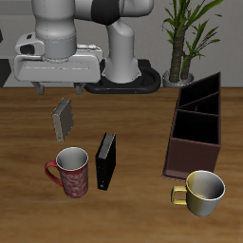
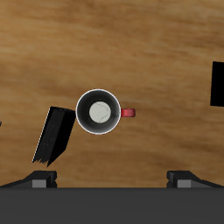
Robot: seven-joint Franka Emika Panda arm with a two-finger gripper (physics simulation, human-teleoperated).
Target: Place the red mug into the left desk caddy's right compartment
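Note:
The red mug (image 1: 72, 172) stands upright on the wooden table near the front edge, red handle pointing away from the black slab. In the wrist view it (image 2: 98, 112) lies straight below me, its pale grey inside showing. My gripper (image 1: 57, 87) hangs high above it, open and empty; its fingertips (image 2: 35, 179) stand wide apart. The left desk caddy (image 1: 190, 159) is a long dark box across the table from the mug. Its rectangular end cell (image 1: 196, 128), nearest the table's front edge, is empty.
A slim black upright slab (image 1: 106, 159) stands close beside the red mug, also seen in the wrist view (image 2: 54, 136). A yellowish-cream mug (image 1: 202, 192) sits just in front of the caddy. A small grey block (image 1: 64, 119) shows behind the red mug. A potted plant (image 1: 188, 38) stands at the back.

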